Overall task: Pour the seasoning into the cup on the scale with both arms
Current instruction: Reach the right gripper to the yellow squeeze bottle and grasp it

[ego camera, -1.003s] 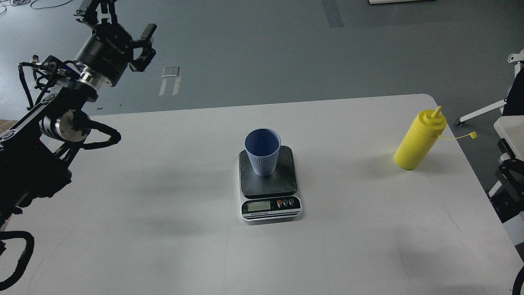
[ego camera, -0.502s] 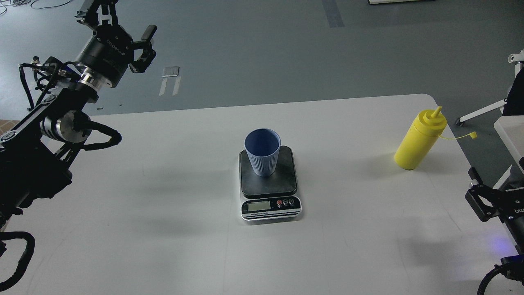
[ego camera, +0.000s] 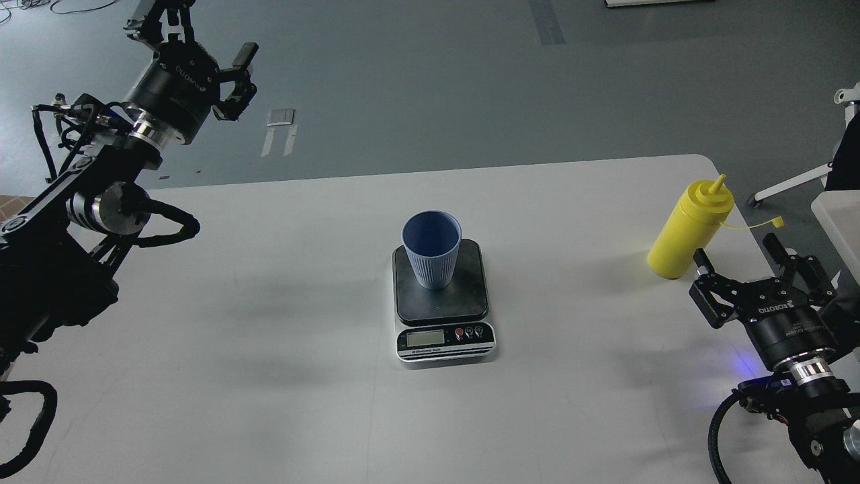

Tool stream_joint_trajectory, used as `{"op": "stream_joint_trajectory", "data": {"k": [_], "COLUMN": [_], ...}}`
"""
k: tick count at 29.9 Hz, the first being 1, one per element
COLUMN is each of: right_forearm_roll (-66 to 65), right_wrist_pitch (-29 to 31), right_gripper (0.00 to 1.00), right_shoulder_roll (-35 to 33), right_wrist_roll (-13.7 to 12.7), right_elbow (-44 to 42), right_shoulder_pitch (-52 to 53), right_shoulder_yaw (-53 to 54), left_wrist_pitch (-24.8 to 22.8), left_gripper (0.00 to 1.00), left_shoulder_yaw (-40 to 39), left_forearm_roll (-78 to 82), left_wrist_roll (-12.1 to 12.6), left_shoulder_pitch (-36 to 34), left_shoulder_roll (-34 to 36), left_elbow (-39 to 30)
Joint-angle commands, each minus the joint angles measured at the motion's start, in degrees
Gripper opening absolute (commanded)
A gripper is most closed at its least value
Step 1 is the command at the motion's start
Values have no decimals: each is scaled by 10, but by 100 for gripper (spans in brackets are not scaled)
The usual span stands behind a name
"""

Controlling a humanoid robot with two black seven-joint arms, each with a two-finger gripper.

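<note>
The seasoning (ego camera: 686, 232), a tall yellow squeeze bottle with a pointed nozzle, stands upright near the table's far right corner, its small cap off and trailing to the right on a thin tether, so the spout looks ready to pour. It is probably light, with soft plastic walls that give under pressure: too hard a pinch could push contents out early, and too light a one could let the smooth body slip when tipped. The plain cylinder at about mid-height, below the shoulder, looks the safest place to take hold, well clear of nozzle and tether. The right gripper (ego camera: 738, 259) sits just beside the bottle's base on the near side, fingers spread wide and holding nothing, not touching the bottle. Well to the left, mid-table, the cup (ego camera: 431, 248) stands upright on the dark platform of the scale (ego camera: 442, 300), towards its back edge; being light and tapered, it could topple if knocked. The left gripper (ego camera: 205, 50) hangs high past the table's (ego camera: 269, 376) far left edge, fingers parted and empty, far from both cup and bottle
</note>
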Motion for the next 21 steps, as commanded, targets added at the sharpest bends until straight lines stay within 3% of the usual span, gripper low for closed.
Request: {"op": "stream_joint_trajectory", "data": {"k": [1,21], "right_forearm_roll": [0,0], "right_wrist_pitch": [0,0], "right_gripper": [100,100], "right_shoulder_roll": [7,35], "right_wrist_roll": [0,-2], "right_elbow": [-25,-110], "right_shoulder_pitch": [15,104], "right_shoulder_yaw": [-2,-6], "left_wrist_pitch": [0,3], "left_gripper": [97,97], "left_shoulder_yaw": [0,-1], "left_forearm_roll": [1,3], "left_wrist_roll": [0,0], "left_shoulder_pitch": [1,-1], "left_shoulder_roll": [0,1], "left_elbow": [0,0]}}
